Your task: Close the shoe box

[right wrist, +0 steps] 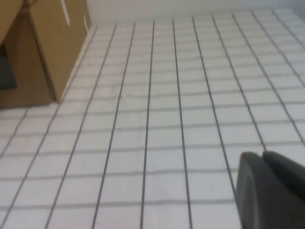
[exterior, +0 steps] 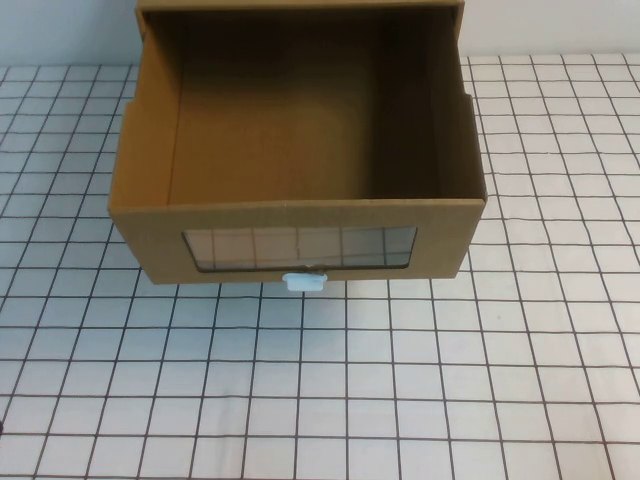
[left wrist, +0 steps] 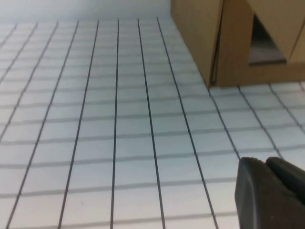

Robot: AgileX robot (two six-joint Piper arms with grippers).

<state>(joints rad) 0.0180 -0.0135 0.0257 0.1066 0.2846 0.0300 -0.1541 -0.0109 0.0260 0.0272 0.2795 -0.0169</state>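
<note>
The shoe box [exterior: 300, 215] is a brown cardboard drawer, pulled far out of its sleeve toward me, empty inside. Its front has a wide clear window [exterior: 298, 247] with a small white pull tab [exterior: 305, 281] just below. The box corner also shows in the left wrist view [left wrist: 228, 43] and in the right wrist view [right wrist: 43, 47]. My left gripper [left wrist: 267, 164] is shut and empty, low over the table, off the box's left front. My right gripper [right wrist: 262, 157] is shut and empty, off the box's right front. Neither arm shows in the high view.
The table [exterior: 400, 400] is white with a black grid. The box's outer sleeve [exterior: 455, 30] stands at the back edge, against a pale wall. Open table lies in front of the box and on both sides.
</note>
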